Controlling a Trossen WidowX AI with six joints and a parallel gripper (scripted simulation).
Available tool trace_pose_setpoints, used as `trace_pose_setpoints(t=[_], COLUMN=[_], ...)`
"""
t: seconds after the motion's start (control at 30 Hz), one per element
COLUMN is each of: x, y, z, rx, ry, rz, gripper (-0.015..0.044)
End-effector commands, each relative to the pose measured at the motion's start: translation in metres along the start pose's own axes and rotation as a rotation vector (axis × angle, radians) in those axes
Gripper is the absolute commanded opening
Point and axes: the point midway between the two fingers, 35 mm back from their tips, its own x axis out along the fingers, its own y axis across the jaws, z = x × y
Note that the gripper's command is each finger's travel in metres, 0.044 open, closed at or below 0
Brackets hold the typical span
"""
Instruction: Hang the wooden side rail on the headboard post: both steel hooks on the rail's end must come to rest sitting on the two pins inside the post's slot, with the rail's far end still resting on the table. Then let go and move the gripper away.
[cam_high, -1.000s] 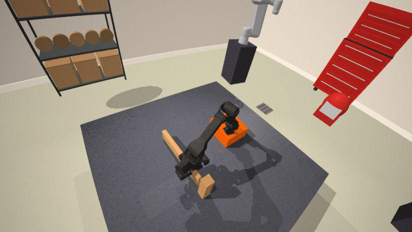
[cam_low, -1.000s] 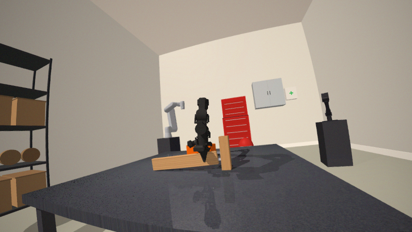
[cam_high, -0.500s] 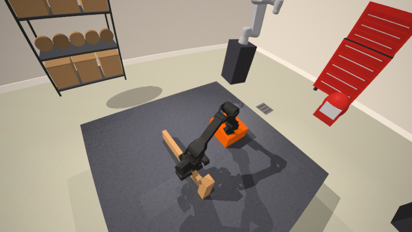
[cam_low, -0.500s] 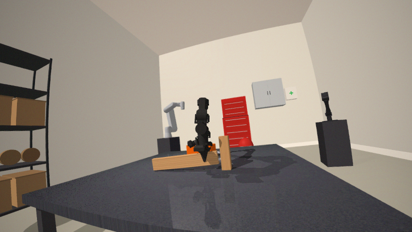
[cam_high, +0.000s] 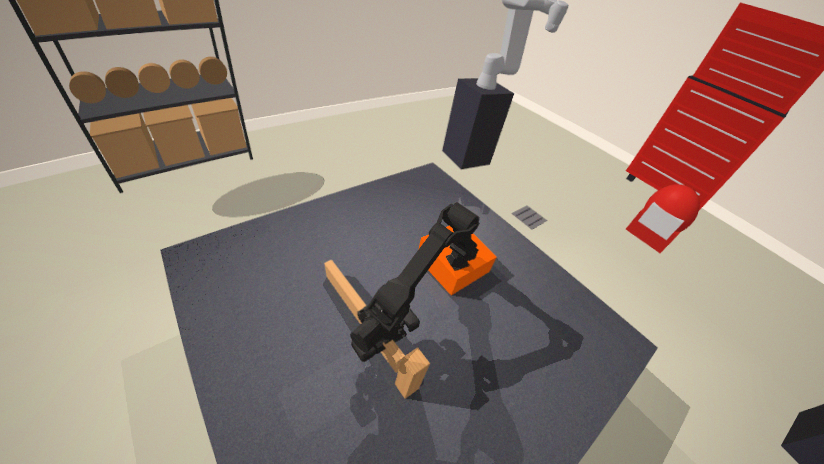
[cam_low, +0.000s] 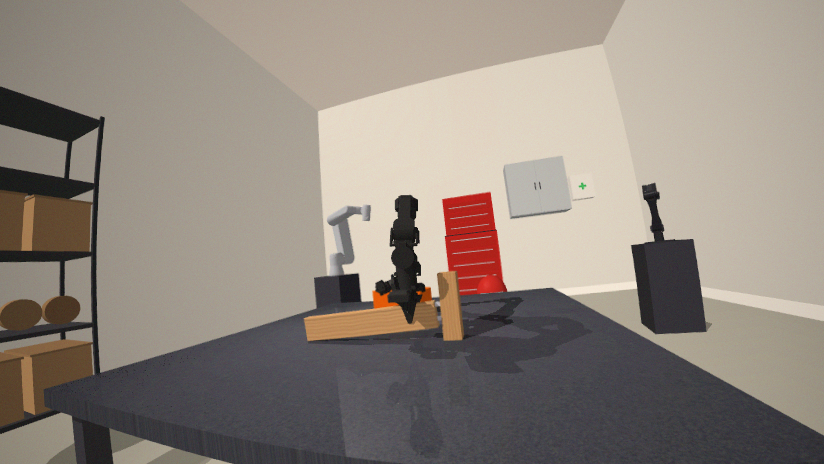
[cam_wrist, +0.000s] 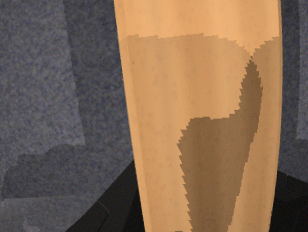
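The wooden side rail (cam_high: 344, 291) (cam_low: 357, 326) (cam_wrist: 160, 75) slopes up gently from its far end, which is at the table top, to its raised end near the post. The headboard post (cam_high: 411, 375) (cam_low: 452, 306) stands upright beside that raised end. A narrow gap shows between rail and post in the exterior view, with a small bit of grey steel hook (cam_low: 438, 311) in it. The pins and slot are hidden, so I cannot tell how the hooks sit on the pins. My gripper (cam_low: 409, 315) (cam_wrist: 179, 163) is shut on the rail near its raised end, one finger on each side.
The arm's orange base (cam_high: 455, 276) (cam_low: 381, 299) stands on the dark table (cam_high: 247, 345) (cam_low: 259, 403) behind the rail. Arm shadows fall around the post. Shelves, a red cabinet and another arm on a pedestal stand away from the table.
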Motion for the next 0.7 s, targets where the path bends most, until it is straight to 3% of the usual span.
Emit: trace_pose_setpoints(t=[0.0, 0.67], x=[-0.0043, -0.0020], y=[0.0041, 0.0034], z=[-0.0016, -0.0038], rx=[0.002, 0.002], ry=[0.001, 0.001], rz=[0.013, 0.013], gripper=[0.0000, 0.0000])
